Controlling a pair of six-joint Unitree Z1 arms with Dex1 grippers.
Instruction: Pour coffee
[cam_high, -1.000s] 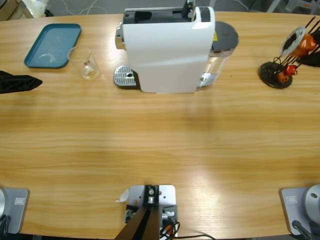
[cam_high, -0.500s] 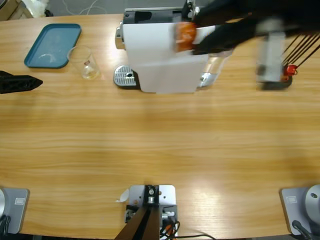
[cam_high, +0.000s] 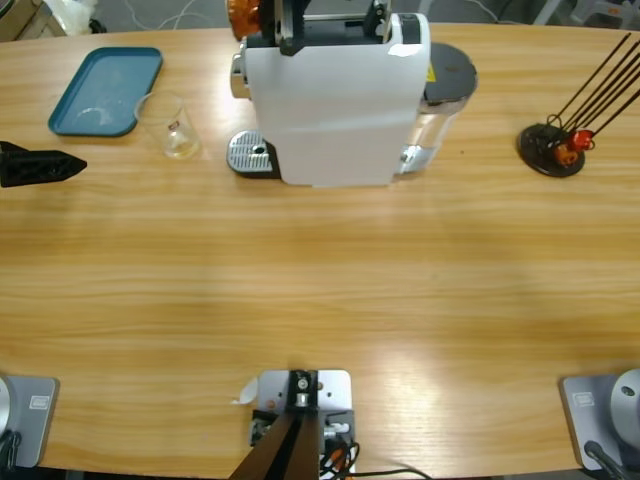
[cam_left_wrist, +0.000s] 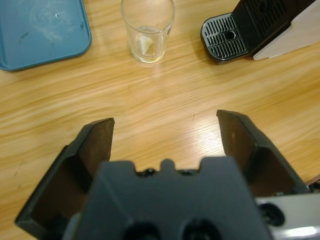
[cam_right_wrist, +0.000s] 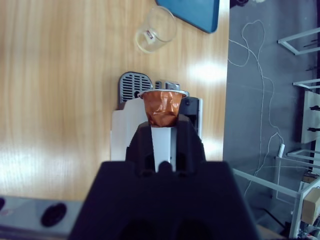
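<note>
No coffee shows in any view. The clear glass (cam_high: 172, 125) stands with a small white scrap in it on the table, left of the white coffee machine (cam_high: 335, 100) and its metal drip tray (cam_high: 250, 155). My right gripper (cam_right_wrist: 161, 125) is shut on an orange capsule (cam_right_wrist: 162, 107) and hovers above the machine's top left end, where the capsule (cam_high: 241, 14) shows at the high view's top edge. My left gripper (cam_left_wrist: 165, 135) is open and holds nothing, low over the table and short of the glass (cam_left_wrist: 147, 30). It shows as a black shape (cam_high: 40, 165) at the high view's left edge.
A blue tray (cam_high: 105, 90) lies behind and left of the glass. A black capsule rack (cam_high: 553, 145) with thin rods stands at the far right. Bare wood stretches across the near half of the table (cam_high: 330, 300).
My right gripper has carried the orange capsule from the rack at the right, leftward across the machine, to above its top left end. The left gripper has stayed put.
</note>
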